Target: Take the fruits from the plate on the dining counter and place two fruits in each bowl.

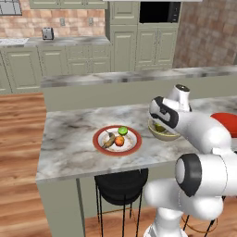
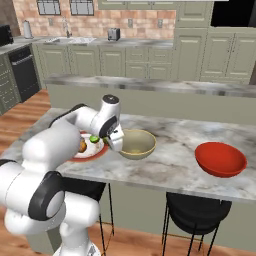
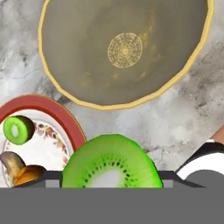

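The pincer hung above the counter, between the plate and the yellow-tan bowl. In the hand view a green fruit, showing a cut kiwi-like face with pale core and dark seeds, sat at the bottom edge between the finger bases; the pincer was clamped on it, jaws part-way apart around it.

The yellow-tan bowl stood on the counter just beside the plate, on the side toward the red bowl. Its interior carried a gold ringed medallion at the centre and held no fruit in the hand view. The red bowl stood well apart from the plate, beyond the yellow-tan bowl.

On the plate lay three fruits: a second green fruit at the far rim, an orange-red fruit just beside it, and a brownish banana touching the orange-red fruit on the side away from the yellow-tan bowl. The plate had a red rim and a floral inner ring.

A black stool stood under the counter below the plate. A toaster stood on the rear worktop.

No brand, label or legible writing was found on any item.
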